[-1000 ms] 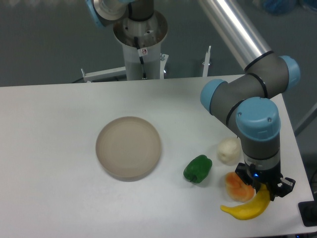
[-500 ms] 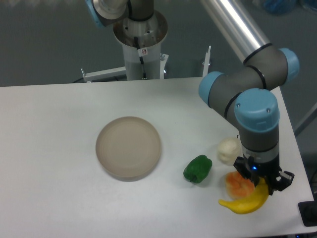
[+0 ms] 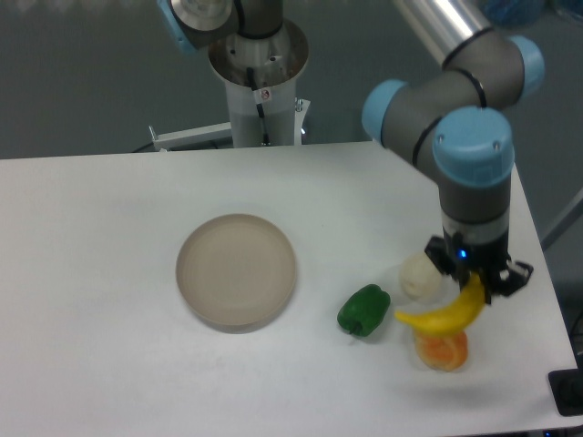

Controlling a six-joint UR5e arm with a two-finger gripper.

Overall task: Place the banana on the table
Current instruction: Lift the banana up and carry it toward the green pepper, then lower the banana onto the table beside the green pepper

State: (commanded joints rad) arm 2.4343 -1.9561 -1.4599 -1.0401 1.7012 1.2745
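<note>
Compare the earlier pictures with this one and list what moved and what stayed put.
The black two-finger gripper, already shut on the small curved yellow toy banana, has carried it towards the back, well above the white tabletop; the banana now hangs in front of the orange lumpy fruit. The arm's wrist moved with it. The round beige plate, green pepper, white round piece and orange fruit stayed put.

Plate, pepper, two fruits
</note>
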